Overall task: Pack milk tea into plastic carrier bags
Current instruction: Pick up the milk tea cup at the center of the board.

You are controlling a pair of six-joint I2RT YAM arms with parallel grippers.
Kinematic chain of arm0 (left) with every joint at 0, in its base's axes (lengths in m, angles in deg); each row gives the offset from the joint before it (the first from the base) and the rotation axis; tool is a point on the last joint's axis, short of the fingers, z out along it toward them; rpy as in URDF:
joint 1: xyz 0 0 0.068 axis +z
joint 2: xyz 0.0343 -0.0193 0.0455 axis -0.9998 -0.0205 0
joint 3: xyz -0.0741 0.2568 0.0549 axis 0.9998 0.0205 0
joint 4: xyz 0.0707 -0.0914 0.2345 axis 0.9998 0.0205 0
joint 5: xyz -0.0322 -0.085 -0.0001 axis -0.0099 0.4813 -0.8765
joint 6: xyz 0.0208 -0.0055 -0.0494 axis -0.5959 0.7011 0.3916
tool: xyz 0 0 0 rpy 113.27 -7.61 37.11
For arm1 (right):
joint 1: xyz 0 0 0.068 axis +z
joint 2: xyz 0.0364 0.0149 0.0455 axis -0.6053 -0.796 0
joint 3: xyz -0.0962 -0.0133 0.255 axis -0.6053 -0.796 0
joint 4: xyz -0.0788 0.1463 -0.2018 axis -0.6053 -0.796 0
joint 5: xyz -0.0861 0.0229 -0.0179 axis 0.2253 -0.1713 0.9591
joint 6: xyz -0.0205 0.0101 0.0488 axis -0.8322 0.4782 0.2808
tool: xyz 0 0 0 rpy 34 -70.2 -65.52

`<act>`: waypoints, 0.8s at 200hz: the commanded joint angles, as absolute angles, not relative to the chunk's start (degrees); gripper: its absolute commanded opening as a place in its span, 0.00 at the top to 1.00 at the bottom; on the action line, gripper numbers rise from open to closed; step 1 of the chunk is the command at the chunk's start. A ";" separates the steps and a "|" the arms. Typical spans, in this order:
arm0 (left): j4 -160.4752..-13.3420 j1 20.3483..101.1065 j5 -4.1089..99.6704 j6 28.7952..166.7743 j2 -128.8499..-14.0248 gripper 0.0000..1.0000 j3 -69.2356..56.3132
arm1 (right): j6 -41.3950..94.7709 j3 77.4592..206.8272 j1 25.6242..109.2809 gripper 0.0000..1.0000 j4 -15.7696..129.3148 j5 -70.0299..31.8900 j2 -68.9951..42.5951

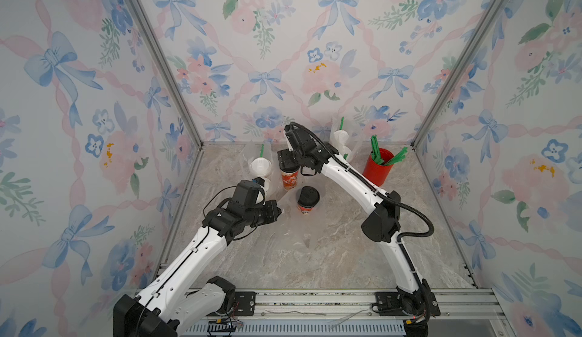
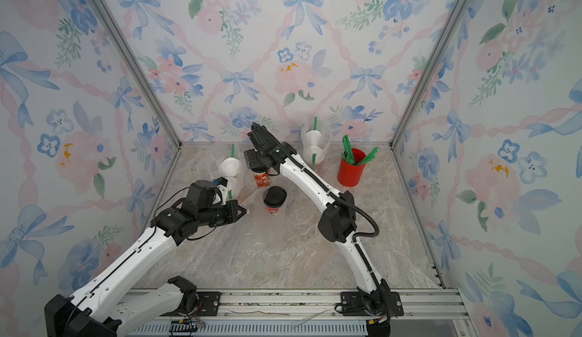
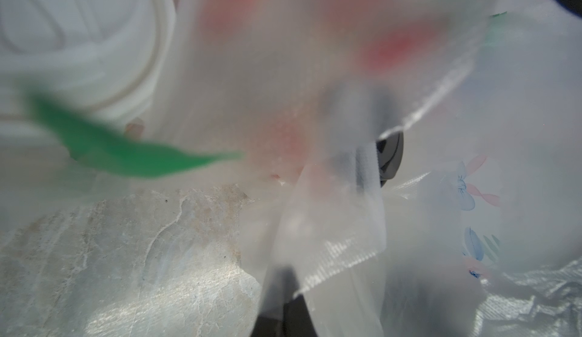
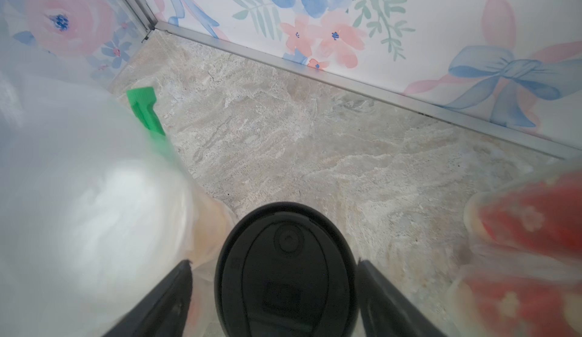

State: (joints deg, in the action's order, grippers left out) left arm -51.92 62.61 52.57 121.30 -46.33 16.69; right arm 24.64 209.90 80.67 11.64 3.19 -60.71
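At the back of the tabletop (image 1: 315, 256), my right hand (image 4: 274, 264) hangs over the far black-lidded cup (image 1: 290, 178). Its fingers are spread wide to either side of the lid and are not gripping it. I come from above because the cup is hemmed in: a packed bag (image 1: 252, 159) with its white-lidded cups (image 1: 260, 166) and a green straw (image 1: 261, 150) stands just beside it. From a side approach I would likely crumple that film.

My left hand (image 1: 277, 211) hangs high and sideways near the front, closed tight. The wrist view shows clear film draped right across its fingers, so I judge it is pinching an edge of the open bag (image 3: 340, 247). It holds that edge so the mouth does not collapse flat on the tabletop. The near black-lidded cup (image 1: 308, 200) stands upright close to this hand, with film around its foot. I cannot tell whether it is already inside the bag.

A second packed bag (image 1: 341, 138) sits against the back wall, beside the red cup of straws (image 1: 378, 167). With two bags filled, I reckon the far cup is the last to go in.
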 commanded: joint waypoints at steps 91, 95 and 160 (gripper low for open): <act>-50.91 62.98 53.22 121.35 -46.86 0.97 15.84 | 23.15 213.09 80.21 0.16 8.39 5.17 -65.20; -50.91 63.01 53.22 121.35 -46.89 0.97 15.84 | 23.10 213.05 80.23 0.16 8.24 5.38 -65.09; -50.91 63.04 53.21 121.52 -46.81 0.97 15.67 | 22.90 211.49 80.76 0.14 7.06 7.27 -63.92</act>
